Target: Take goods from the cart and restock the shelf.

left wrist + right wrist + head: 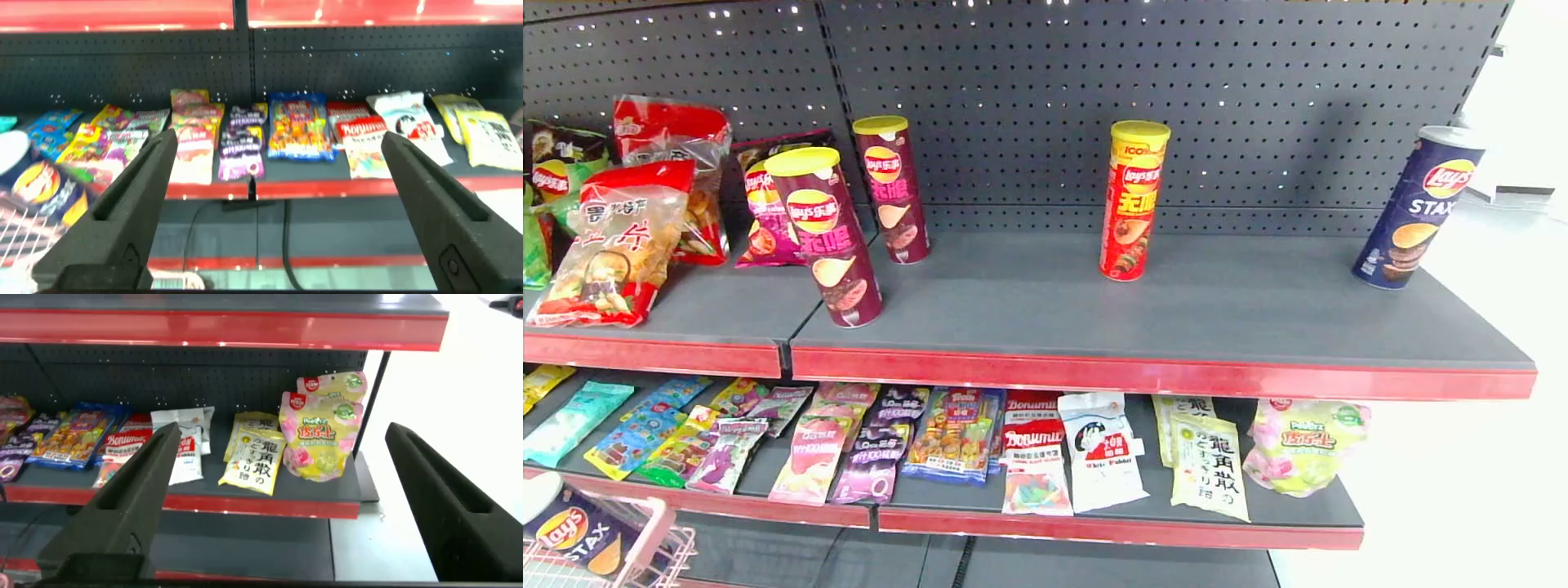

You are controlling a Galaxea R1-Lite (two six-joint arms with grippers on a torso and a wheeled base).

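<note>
- My left end effector [278, 139] has its two black fingers spread wide with nothing between them. It faces the lower shelf [327, 189].
- My right end effector [283, 429] is just as wide open and empty. It faces the right end of that shelf, where a green-and-pink pouch [321, 429] sits beside a yellow packet [255, 453].
- The pink cart [658, 523] is cut off at the lower-left corner of the head view. A navy chip can [572, 531] lies in it, and I can only see part of it.
- On the upper shelf [1160, 318], four cans stand upright:
  - a front maroon can [823, 235] near the edge;
  - a rear maroon can [892, 188] just behind it;
  - a red-and-yellow can [1134, 200] in the middle;
  - a navy upright can [1417, 208] at the far right end, well apart from the others.
- Snack bags [613, 237] crowd the upper shelf's left side. The outermost ones are cropped by the frame.
- Candy packets [947, 437] lean back in overlapping rows on the lower shelf, so some are half covered.
- The space under the lower shelf is dark. I can make out hanging cables [286, 229] and another red-edged shelf.
</note>
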